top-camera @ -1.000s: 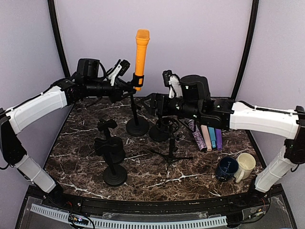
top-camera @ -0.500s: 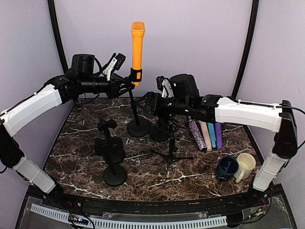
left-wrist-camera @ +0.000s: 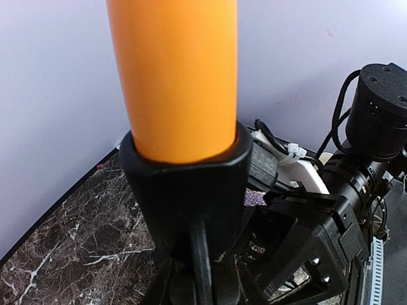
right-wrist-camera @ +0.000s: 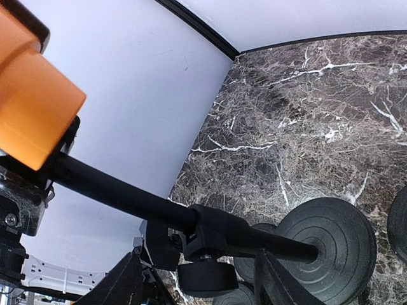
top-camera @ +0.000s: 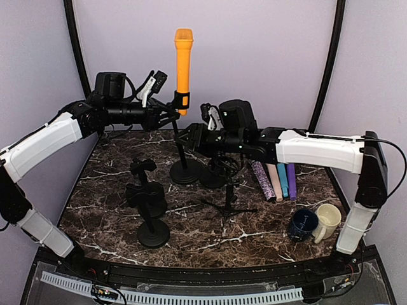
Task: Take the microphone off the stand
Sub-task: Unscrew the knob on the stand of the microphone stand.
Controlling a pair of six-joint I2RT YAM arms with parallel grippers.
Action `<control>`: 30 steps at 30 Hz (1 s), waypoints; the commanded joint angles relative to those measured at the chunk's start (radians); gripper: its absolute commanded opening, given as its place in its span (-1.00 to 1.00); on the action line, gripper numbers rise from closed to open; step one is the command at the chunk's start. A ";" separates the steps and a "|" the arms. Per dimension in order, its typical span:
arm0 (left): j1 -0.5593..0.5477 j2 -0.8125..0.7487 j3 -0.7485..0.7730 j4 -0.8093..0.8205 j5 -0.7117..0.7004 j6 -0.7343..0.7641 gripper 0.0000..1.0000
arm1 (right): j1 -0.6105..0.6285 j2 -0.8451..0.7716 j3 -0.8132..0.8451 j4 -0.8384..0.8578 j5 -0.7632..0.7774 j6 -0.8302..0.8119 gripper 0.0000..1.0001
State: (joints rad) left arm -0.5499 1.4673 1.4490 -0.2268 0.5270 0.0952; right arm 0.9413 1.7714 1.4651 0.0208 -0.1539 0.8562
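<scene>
Orange microphone, now straightened upright, sits in the clip of its stand at the back of the table; left pincer clamps the pole under the clip, right pincer has moved in, half-open around the knob on the pole's side lower down, bracing for removal.

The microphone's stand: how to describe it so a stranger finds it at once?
On the dark marble table, look near the middle of the back edge. Among the black stands, this stand has a round base and the tallest pole. Only it holds an orange microphone.
</scene>
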 commanded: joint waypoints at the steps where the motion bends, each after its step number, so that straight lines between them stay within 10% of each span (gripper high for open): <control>1: 0.000 -0.078 0.045 0.100 0.037 -0.010 -1.00 | -0.004 0.020 0.037 0.066 -0.011 0.015 0.12; 30: -0.001 -0.065 0.015 0.104 0.045 -0.030 -1.00 | -0.003 0.012 0.031 -0.013 0.100 -0.137 -0.88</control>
State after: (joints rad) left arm -0.5499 1.4597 1.4487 -0.2264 0.5335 0.0910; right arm 0.9417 1.7912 1.4742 0.0319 -0.1238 0.7967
